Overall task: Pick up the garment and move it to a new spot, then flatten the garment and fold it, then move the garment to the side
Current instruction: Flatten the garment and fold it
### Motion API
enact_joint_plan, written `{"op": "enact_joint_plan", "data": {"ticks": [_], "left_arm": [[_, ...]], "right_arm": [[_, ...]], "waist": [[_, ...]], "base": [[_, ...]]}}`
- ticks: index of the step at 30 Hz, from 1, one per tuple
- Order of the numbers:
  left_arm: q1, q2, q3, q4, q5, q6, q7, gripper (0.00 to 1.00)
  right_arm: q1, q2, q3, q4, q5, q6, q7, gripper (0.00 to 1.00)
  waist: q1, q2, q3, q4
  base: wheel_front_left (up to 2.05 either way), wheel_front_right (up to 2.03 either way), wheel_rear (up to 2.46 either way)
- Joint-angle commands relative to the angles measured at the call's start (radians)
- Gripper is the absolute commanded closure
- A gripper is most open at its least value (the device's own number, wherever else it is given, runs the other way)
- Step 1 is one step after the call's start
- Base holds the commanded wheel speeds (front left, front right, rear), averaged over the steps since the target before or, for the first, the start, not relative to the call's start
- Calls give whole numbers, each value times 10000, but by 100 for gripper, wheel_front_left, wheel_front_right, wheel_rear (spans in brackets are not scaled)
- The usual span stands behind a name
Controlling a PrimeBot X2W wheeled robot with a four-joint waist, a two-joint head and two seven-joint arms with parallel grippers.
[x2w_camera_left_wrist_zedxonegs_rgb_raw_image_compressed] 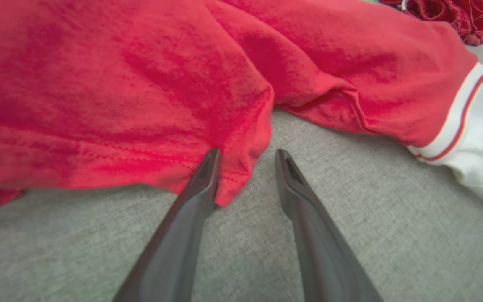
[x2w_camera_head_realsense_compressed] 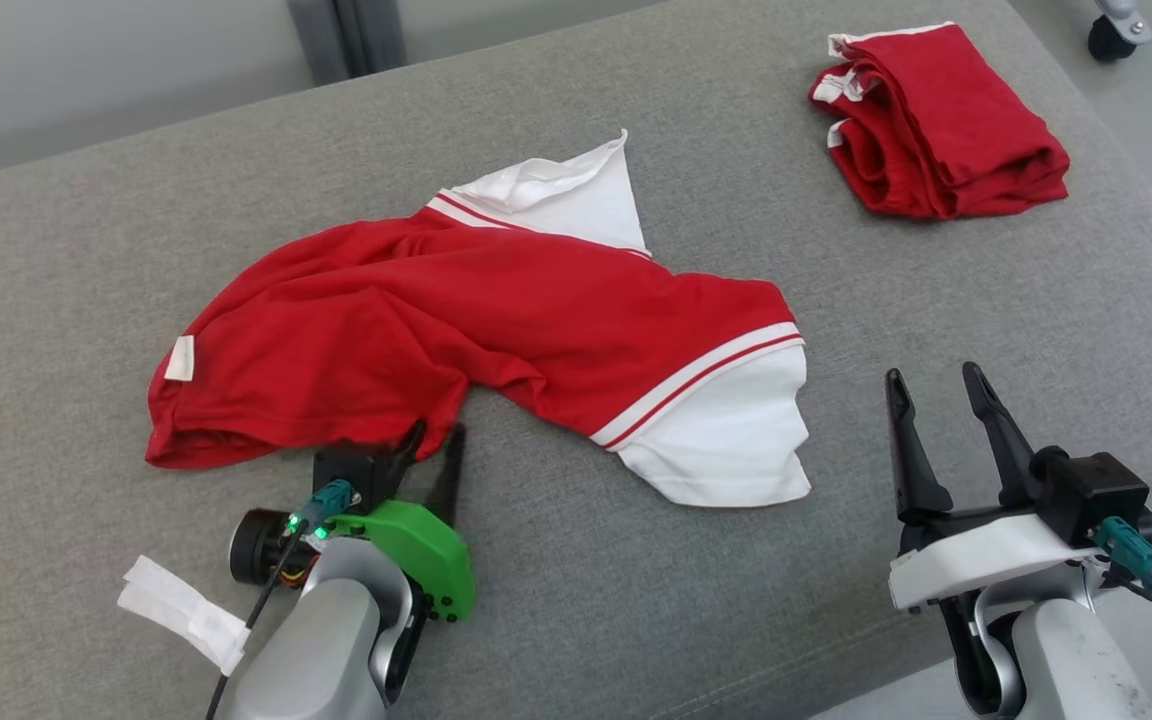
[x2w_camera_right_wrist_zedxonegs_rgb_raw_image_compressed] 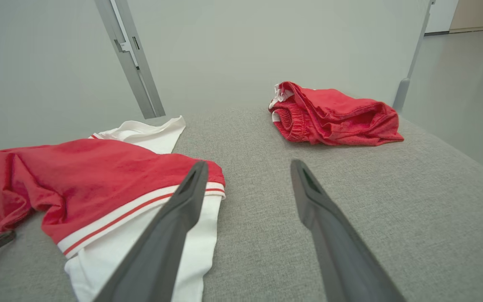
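- The grey bench (x2w_camera_head_realsense_compressed: 636, 600) is soft and covered in cloth, and all the clothes lie on it
- The red shirt (x2w_camera_head_realsense_compressed: 456, 330) lies bunched up in the middle of the bench, a bit to the left. It is not flat and not folded
- One white sleeve (x2w_camera_head_realsense_compressed: 726, 440) points to the near edge, and the other white sleeve (x2w_camera_head_realsense_compressed: 566, 195) points to the far edge
- A folded pile of red clothes (x2w_camera_head_realsense_compressed: 946, 120) sits near the far right corner, well apart from the shirt
- The right gripper (x2w_camera_head_realsense_compressed: 934, 375) hangs over the near right edge of the bench. It is close to the near sleeve but does not touch it. Its two fingers are wide apart and hold nothing
- The left gripper (x2w_camera_head_realsense_compressed: 439, 432) is at the shirt's hem (x2w_camera_left_wrist_zedxonegs_rgb_raw_image_compressed: 233, 188), on the side by the near edge. Its fingers are partly apart. A corner of the hem sits between them and one finger touches the cloth, but the cloth is not pinched
- A small white label (x2w_camera_head_realsense_compressed: 179, 358) is on the left end of the shirt
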Motion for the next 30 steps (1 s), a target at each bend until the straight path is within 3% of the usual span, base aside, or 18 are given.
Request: {"op": "enact_joint_plan", "data": {"ticks": [1, 6, 13, 17, 25, 30], "left_arm": [[-51, 46, -18, 136, -41, 70, -1, 100], [-9, 42, -118, -152, 30, 173, -68, 100], [713, 381, 383, -2277, 603, 401, -85, 100], [1503, 887, 857, -3894, 827, 541, -85, 100], [3656, 2249, 1972, -7049, 828, 1282, -15, 100], [4922, 2751, 2323, -7945, 612, 1595, 396, 100]], "right_arm": [[44, -7, -76, -20, 12, -16, -27, 0], [139, -10, -61, -17, -14, -16, -27, 0], [394, -13, -264, 23, -139, -16, -27, 0], [510, -15, -483, 52, -209, -16, -27, 0], [756, -13, -801, 84, -278, -16, -27, 0], [867, -16, -1077, 119, -480, -16, -27, 0]], "waist": [[0, 0, 104, -121], [0, 0, -176, 226], [0, 0, -779, 1096], [0, 0, -1078, 1653], [0, 0, -1353, 2547], [0, 0, -1305, 2767]], "base": [[0, 0, 0], [0, 0, 0], [0, 0, 0], [0, 0, 0], [0, 0, 0], [0, 0, 0]]}}
